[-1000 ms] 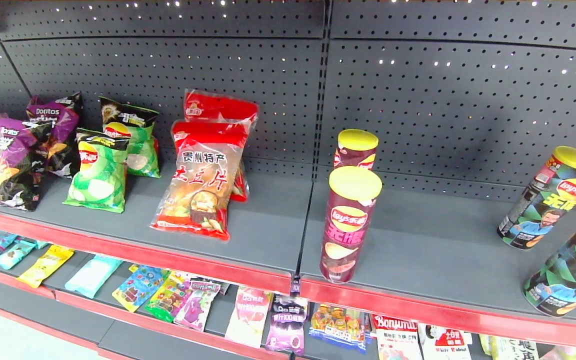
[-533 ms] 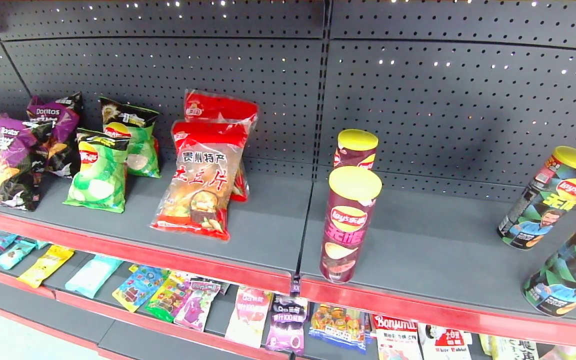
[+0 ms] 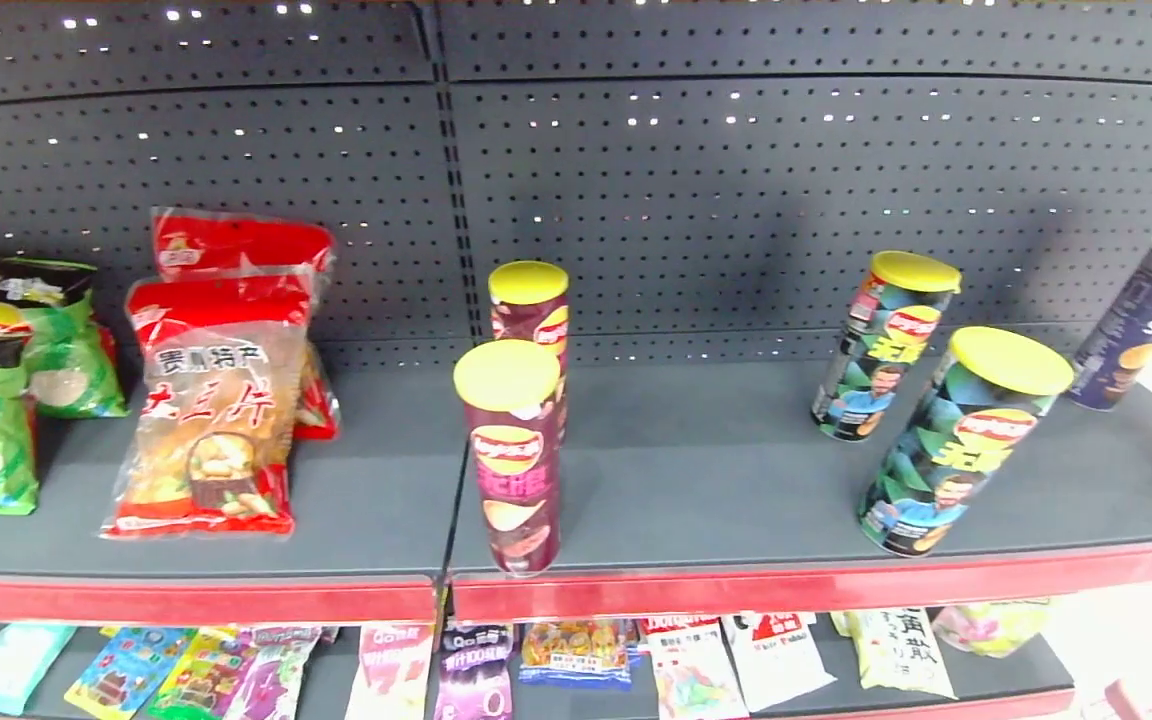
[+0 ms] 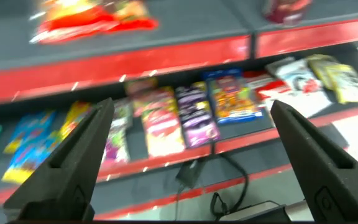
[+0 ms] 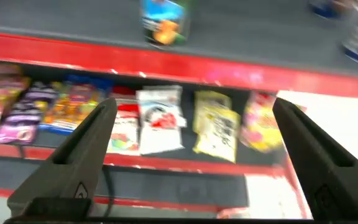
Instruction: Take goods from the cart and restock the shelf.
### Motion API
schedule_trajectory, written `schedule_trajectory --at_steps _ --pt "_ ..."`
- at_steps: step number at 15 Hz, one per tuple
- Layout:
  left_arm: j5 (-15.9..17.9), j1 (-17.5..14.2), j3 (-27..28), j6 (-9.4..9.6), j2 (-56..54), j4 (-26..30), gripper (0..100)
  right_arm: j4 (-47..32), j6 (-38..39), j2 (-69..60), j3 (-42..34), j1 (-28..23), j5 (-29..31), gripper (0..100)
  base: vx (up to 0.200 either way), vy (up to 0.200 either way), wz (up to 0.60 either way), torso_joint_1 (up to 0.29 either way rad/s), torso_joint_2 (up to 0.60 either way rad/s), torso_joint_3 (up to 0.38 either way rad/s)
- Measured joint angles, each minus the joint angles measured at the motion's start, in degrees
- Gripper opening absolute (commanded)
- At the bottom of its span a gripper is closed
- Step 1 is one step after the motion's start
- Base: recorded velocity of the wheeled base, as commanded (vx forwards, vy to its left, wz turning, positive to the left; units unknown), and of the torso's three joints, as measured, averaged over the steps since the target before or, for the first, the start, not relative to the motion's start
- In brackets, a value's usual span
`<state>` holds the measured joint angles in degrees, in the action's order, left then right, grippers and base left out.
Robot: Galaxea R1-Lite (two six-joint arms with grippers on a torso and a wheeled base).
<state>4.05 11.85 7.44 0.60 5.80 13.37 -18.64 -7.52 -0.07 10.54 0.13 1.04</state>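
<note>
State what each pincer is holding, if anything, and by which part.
Nothing is held. The left pincer and the right pincer are both open, with nothing between their fingers.

Shelf deck [image 3: 716, 480]: matt grey painted metal. Front strip [image 3: 786, 590]: glossy red. Back panel [image 3: 736, 200]: matt perforated metal. Maroon can [image 3: 514, 480], 6 o'clock: glossy wrap, smooth yellow plastic lid [image 3: 506, 374]. Red bag [image 3: 206, 430], 9 o'clock: shiny clear film. My left hand [image 4: 188, 112] and right hand [image 5: 194, 106]: matt black.

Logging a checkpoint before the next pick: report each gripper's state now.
Left gripper: open, holding nothing.
Right gripper: open, holding nothing.
</note>
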Motion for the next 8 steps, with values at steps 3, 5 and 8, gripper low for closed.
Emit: schedule_trajectory --at_steps 3,5,8 --pt "-0.1 0.0 0.0 0.02 0.0 0.0 100 0.0 0.0 0.0 0.0 0.1 0.0 100 0.0 0.0 0.0 0.0 0.0 0.0" --pt "-0.2 0.0 0.0 0.41 0.0 0.0 100 0.0 0.0 0.0 0.0 0.0 0.0 100 0.0 0.0 0.0 0.0 0.0 0.0" --pt "-0.4 0.0 0.0 0.46 0.0 0.0 100 -0.1 0.0 0.0 0.0 0.0 0.0 100 0.0 -0.2 0.0 -0.004 0.0 0.007"
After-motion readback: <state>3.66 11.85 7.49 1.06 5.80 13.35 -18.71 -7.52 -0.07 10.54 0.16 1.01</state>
